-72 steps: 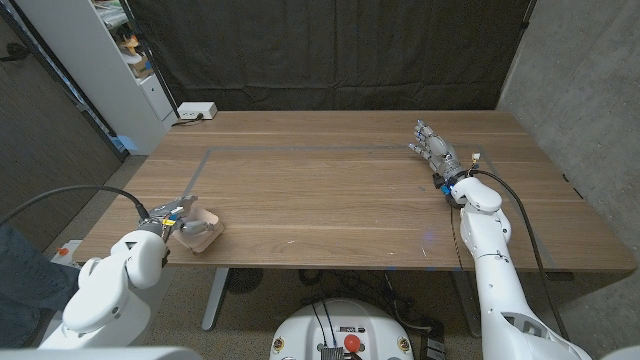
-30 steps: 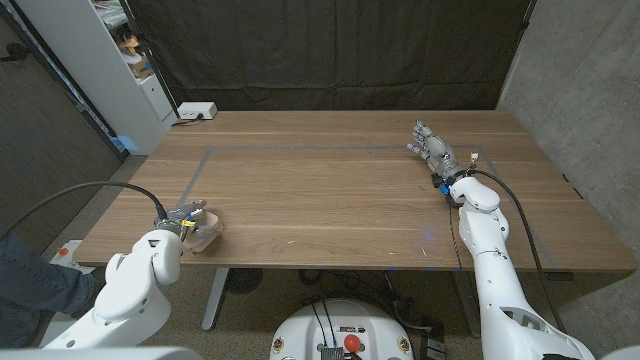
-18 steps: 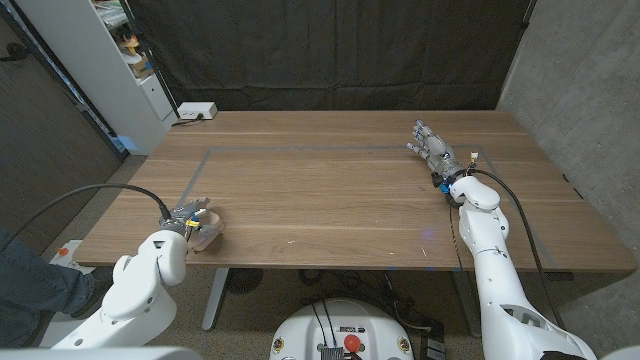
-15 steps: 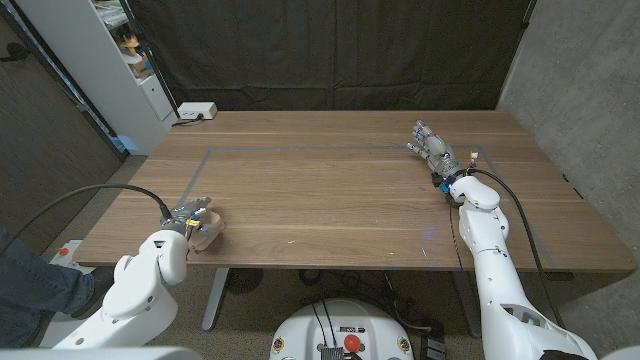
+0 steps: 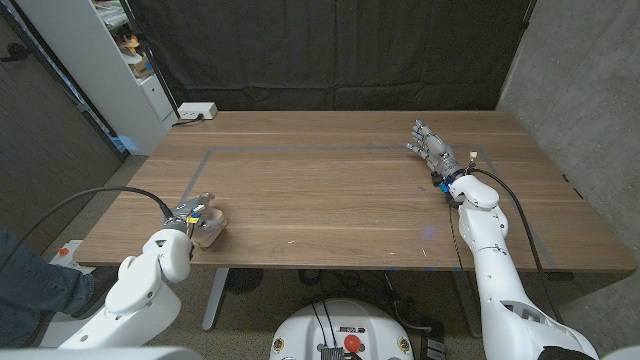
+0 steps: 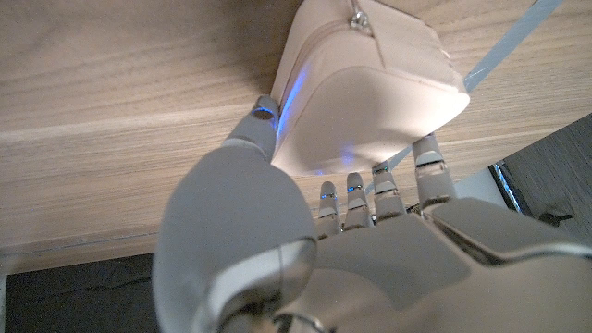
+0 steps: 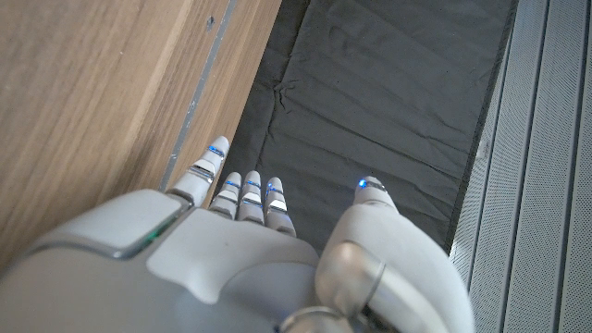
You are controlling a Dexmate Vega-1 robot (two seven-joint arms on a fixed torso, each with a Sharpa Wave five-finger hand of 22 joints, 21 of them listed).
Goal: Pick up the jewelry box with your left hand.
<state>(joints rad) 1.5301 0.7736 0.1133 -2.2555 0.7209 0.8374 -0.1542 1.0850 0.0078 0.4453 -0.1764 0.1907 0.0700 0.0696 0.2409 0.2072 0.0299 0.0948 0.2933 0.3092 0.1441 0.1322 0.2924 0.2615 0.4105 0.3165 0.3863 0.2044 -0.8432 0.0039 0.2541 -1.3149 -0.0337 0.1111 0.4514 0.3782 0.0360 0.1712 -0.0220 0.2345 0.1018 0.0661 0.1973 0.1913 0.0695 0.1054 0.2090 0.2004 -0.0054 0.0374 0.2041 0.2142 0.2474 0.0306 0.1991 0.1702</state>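
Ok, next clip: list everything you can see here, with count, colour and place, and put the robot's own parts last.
Jewelry box: one, pale pink with a zip, near the table's front left corner.
Table: one, brown wood, with a faint taped rectangle outline across its middle.
Power strip: one, white, at the table's far left corner.
Shelf unit: one, white, beyond the table on the left.
Curtain: one, black, behind the table.
Person: one, a blue-jeaned leg at the left edge.
Left hand: one, grey, thumb and fingers around the jewelry box.
Right hand: one, grey, fingers spread, holding nothing, far right of the table.
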